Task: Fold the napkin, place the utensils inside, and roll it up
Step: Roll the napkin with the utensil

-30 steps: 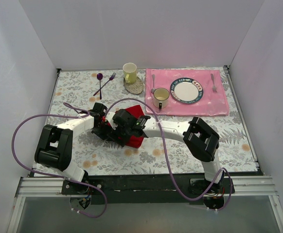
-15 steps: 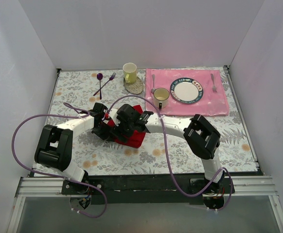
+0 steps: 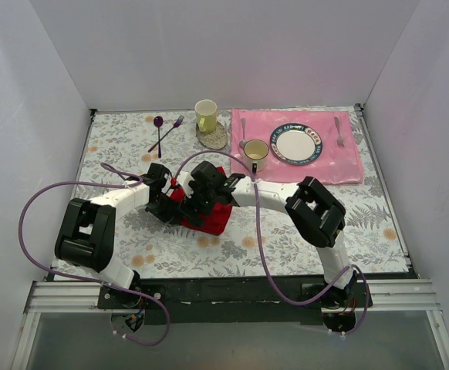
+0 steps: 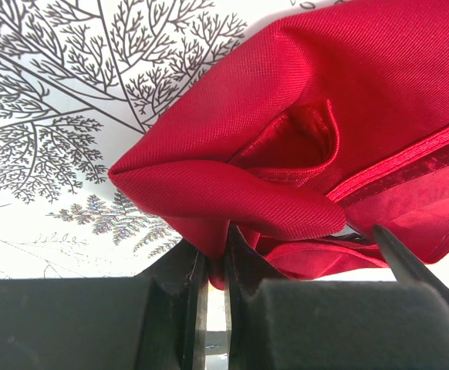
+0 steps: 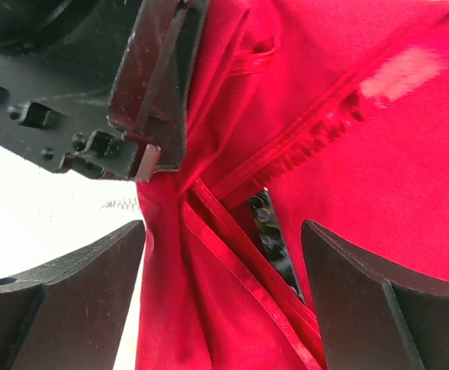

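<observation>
The red napkin [image 3: 218,217] lies bunched in folds at the table's middle. My left gripper [image 3: 176,203] is at its left edge, and in the left wrist view it [image 4: 215,258] is shut on a hanging fold of the napkin [image 4: 340,85]. My right gripper [image 3: 198,205] is over the same bundle. In the right wrist view it [image 5: 223,231] is open, its fingers on either side of the napkin's hemmed folds [image 5: 232,308]. A dark fork handle [image 5: 273,235] shows in a slit between the layers; its tines are hidden.
A pink placemat [image 3: 340,162] at the back right holds a plate [image 3: 295,144], a cup [image 3: 255,156], a silver fork [image 3: 338,131] and a silver spoon [image 3: 242,127]. A yellow mug [image 3: 205,114] and a purple spoon-and-fork pair [image 3: 165,132] stand at the back. Purple cables loop over both arms.
My right wrist has moved a little toward the back and right over the napkin. The napkin lies much as before. My left gripper has kept its hold in place.
</observation>
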{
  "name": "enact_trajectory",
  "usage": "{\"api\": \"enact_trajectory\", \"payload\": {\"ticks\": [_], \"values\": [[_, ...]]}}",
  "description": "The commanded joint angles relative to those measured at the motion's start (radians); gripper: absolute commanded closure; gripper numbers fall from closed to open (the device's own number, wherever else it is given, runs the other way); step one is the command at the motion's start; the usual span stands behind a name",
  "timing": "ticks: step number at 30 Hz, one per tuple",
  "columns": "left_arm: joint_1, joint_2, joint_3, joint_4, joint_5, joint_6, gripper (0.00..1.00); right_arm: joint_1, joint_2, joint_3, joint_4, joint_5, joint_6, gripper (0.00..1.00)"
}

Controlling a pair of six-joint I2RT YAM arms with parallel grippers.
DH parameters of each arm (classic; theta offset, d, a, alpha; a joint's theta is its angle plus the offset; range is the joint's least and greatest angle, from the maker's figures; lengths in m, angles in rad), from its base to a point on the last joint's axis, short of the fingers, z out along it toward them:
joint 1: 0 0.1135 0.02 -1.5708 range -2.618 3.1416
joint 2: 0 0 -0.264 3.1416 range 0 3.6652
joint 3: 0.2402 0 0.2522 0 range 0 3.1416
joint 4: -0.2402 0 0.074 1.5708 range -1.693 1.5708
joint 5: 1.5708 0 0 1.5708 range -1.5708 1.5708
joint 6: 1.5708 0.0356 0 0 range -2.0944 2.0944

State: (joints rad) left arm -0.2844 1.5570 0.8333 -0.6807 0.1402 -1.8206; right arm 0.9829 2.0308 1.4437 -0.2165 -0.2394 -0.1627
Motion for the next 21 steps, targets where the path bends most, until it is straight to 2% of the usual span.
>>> {"api": "enact_trajectory", "payload": {"ticks": [1,10,13,14,15,18,21], "values": [[-0.009,-0.037,-0.007,-0.03,0.004,0.007,1.0,0.002,0.039,0.009,0.022,-0.06,-0.023,0.1],[-0.006,-0.11,-0.057,0.052,0.035,-0.006,1.0,0.008,0.045,-0.023,0.006,-0.023,-0.015,0.12],[-0.006,-0.153,-0.097,0.093,0.03,-0.022,0.82,0.019,0.045,-0.02,-0.01,0.015,-0.006,0.14],[-0.006,-0.182,-0.117,0.101,0.03,-0.025,0.66,0.026,0.043,-0.02,-0.015,0.018,-0.006,0.14],[-0.004,-0.196,-0.129,0.115,0.029,-0.028,0.6,0.031,0.039,-0.022,-0.015,0.026,-0.006,0.15],[-0.002,-0.236,-0.164,0.136,0.03,-0.034,0.47,0.051,0.031,-0.023,-0.014,0.058,0.0,0.16],[-0.001,-0.265,-0.194,0.159,0.042,-0.042,0.42,0.06,0.026,-0.02,-0.02,0.08,0.017,0.18]]}}
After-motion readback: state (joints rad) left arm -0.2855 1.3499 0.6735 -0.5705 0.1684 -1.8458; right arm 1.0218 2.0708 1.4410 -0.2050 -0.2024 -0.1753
